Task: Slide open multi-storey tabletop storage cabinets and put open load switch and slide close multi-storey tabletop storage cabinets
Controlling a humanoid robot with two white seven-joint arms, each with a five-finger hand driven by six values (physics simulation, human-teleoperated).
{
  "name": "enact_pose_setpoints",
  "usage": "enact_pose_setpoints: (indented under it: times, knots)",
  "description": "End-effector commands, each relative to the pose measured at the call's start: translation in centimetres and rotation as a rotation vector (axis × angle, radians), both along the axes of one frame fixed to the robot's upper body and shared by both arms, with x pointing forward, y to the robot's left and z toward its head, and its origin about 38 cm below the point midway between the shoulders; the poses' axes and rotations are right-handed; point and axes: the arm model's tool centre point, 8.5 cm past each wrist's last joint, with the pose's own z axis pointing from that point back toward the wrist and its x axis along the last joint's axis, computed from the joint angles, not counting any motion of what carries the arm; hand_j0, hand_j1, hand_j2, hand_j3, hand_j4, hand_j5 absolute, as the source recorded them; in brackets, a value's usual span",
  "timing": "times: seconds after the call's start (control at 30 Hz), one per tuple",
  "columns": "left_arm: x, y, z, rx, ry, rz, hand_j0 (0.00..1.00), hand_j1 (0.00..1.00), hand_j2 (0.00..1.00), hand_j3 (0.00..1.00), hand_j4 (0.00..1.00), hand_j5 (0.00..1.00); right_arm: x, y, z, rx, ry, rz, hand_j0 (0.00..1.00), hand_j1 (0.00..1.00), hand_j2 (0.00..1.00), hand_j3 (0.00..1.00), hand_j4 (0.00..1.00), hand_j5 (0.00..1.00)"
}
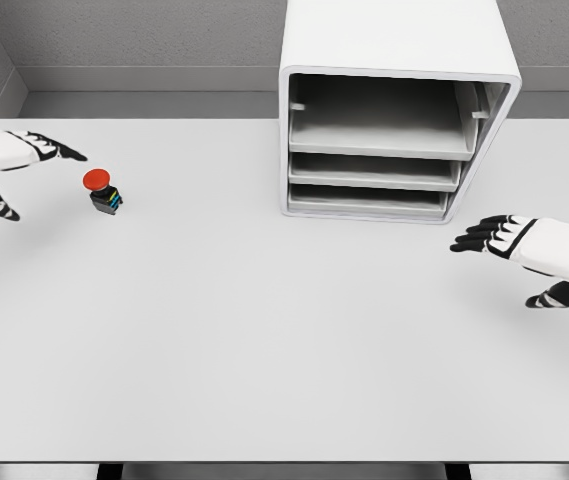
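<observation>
A small load switch (pixel 104 193) with a round red button on a black body stands on the white table (pixel 264 340) at the left. My left hand (pixel 26 170) hovers just left of it, fingers spread, thumb low, holding nothing. The white multi-storey cabinet (pixel 394 110) stands at the back, right of centre, with three stacked trays (pixel 374 170) showing in its open front. My right hand (pixel 509 252) hangs open over the table below the cabinet's right corner, apart from it.
Grey walls run behind the table. The table's front edge lies near the bottom of the view, with two dark legs showing beneath it.
</observation>
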Motion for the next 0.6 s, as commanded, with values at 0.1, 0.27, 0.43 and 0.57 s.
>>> enact_pose_setpoints:
  times: [0.1, 0.27, 0.43, 0.57]
  knots:
    - [0.6, 1.2, -1.1, -0.018, 0.033, 0.055, 1.0, 1.0, 1.0, 1.0, 1.0, 1.0, 0.0, 0.1, 0.1, 0.006, 0.002, 0.001, 1.0, 1.0, 1.0, 1.0, 1.0, 1.0]
    - [4.0, -3.7, -1.2, -0.038, -0.002, 0.0, 1.0, 1.0, 1.0, 1.0, 1.0, 1.0, 2.0, 4.5, 0.4, -0.006, -0.001, 0.138, 1.0, 1.0, 1.0, 1.0, 1.0, 1.0]
    - [5.6, -7.7, -2.4, 0.047, -0.012, -0.06, 1.0, 1.0, 1.0, 1.0, 1.0, 1.0, 2.8, 5.9, 1.4, -0.008, -0.027, 0.179, 1.0, 1.0, 1.0, 1.0, 1.0, 1.0]
    - [5.2, -6.3, -4.0, 0.074, 0.032, -0.031, 1.0, 1.0, 1.0, 1.0, 1.0, 1.0, 3.5, 7.5, 2.2, -0.018, -0.044, 0.229, 1.0, 1.0, 1.0, 1.0, 1.0, 1.0]
